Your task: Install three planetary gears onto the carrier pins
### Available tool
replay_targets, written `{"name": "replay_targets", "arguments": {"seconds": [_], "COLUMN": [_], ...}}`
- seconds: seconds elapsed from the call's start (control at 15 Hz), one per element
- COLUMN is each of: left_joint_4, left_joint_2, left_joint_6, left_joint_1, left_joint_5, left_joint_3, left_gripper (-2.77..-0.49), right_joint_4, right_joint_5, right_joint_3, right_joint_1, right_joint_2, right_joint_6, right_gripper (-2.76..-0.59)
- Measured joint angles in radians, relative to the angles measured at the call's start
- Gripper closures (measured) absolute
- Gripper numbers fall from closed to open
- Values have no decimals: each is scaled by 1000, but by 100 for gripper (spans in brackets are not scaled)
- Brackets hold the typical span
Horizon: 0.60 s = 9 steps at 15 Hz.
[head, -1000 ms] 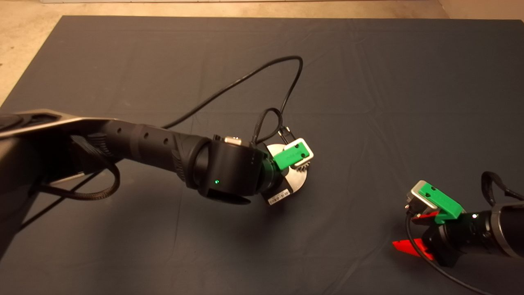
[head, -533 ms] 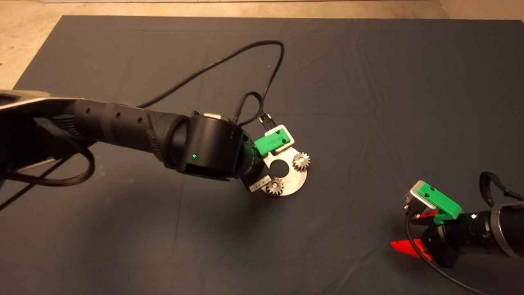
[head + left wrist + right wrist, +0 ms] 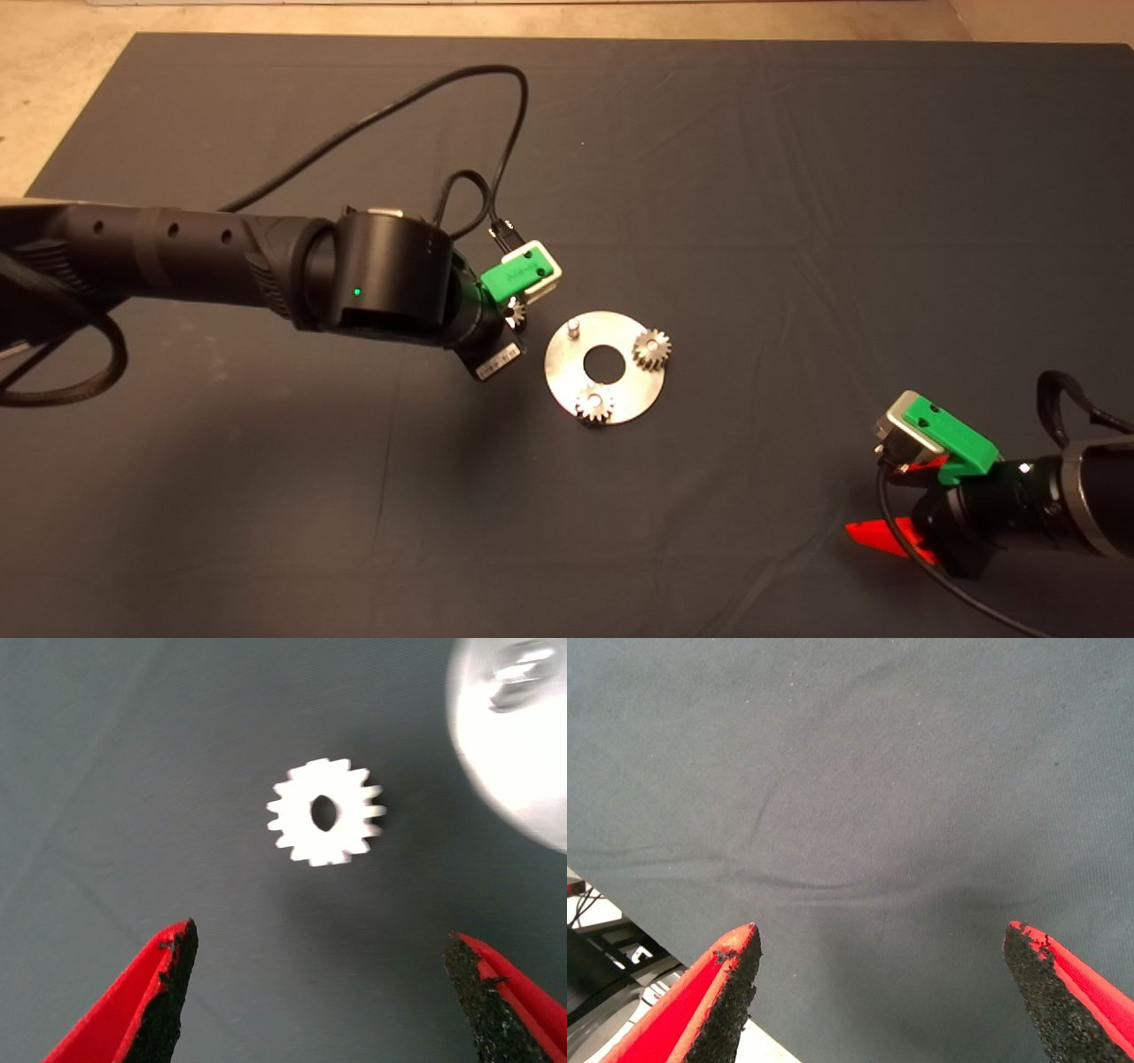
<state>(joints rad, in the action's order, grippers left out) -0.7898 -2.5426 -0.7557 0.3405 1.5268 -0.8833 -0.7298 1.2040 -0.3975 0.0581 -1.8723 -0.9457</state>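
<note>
The shiny round disc (image 3: 620, 386) lies mid-mat with three carrier pins. Two planetary gears (image 3: 652, 349) (image 3: 594, 404) sit on pins; the third pin (image 3: 574, 328) stands bare. A third gear (image 3: 515, 311) lies flat on the mat just left of the disc, partly under my left gripper (image 3: 500, 323). In the left wrist view that gear (image 3: 325, 811) lies ahead of my open left gripper (image 3: 319, 935), untouched, with the disc's edge (image 3: 523, 753) beside it. My right gripper (image 3: 886, 501) waits at the lower right, open and empty (image 3: 881, 939).
The left arm's black cable (image 3: 416, 97) loops over the mat behind the gripper. The right wrist view shows creased mat (image 3: 859, 815) and its edge with the floor (image 3: 602, 939) beyond.
My left arm has drawn back leftward off the disc, uncovering two seated gears and a bare pin. It now hovers over the loose gear. The right arm has stayed still.
</note>
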Motion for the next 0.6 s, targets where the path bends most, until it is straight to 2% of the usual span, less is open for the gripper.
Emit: {"name": "replay_targets", "arguments": {"seconds": [0.07, 0.2, 0.47, 0.6], "left_joint_4": [0, 0, 0, 0], "left_joint_2": [6, 11, 8, 8], "left_joint_6": [3, 6, 3, 2], "left_joint_1": [1, 0, 0, -9], "left_joint_5": [-1, -38, -55, -60], "left_joint_3": [-11, -38, -46, -46], "left_gripper": [-193, -193, -193, -193], "right_joint_4": [0, 0, 0, 0], "right_joint_5": [0, 0, 0, 0], "right_joint_3": [0, 0, 0, 0], "right_joint_1": [0, 0, 0, 0], "right_joint_2": [0, 0, 0, -1], "right_joint_6": [0, 1, 2, 2], "right_gripper": [-202, -202, -202, -202]}}
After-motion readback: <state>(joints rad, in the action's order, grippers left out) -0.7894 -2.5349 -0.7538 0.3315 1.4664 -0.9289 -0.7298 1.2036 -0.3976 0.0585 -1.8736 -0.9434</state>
